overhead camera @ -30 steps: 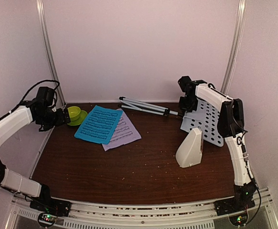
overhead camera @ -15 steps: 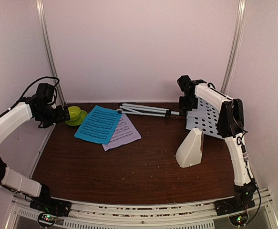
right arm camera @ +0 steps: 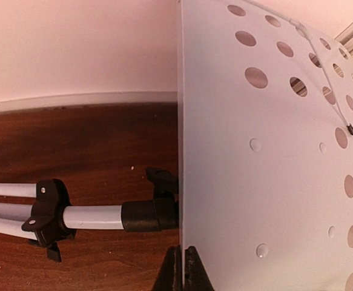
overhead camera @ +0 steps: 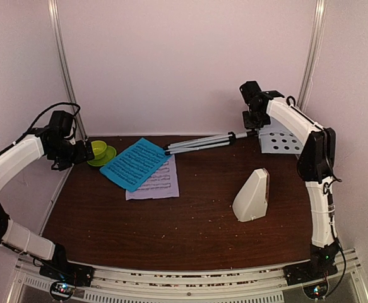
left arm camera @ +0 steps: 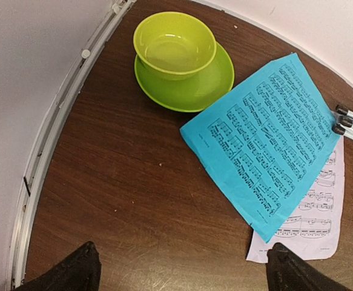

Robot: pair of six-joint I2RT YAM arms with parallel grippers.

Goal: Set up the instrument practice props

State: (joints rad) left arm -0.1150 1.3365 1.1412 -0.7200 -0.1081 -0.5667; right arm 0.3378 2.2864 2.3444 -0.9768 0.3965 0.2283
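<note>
While right pincer (right arm camera: 181, 270) clamps music stand (right arm camera: 255, 151), left pincer (left arm camera: 182, 257) gapes wide

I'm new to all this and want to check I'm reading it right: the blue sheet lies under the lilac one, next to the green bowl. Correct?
Not quite. The blue sheet lies on top of the lilac one, not under it, as the left wrist view shows. It does lie next to the green bowl.

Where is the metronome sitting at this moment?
In the top external view, the cream metronome stands alone on the right half of the table. It is nearer the arm bases than the music stand and well right of the cyan page.
</note>
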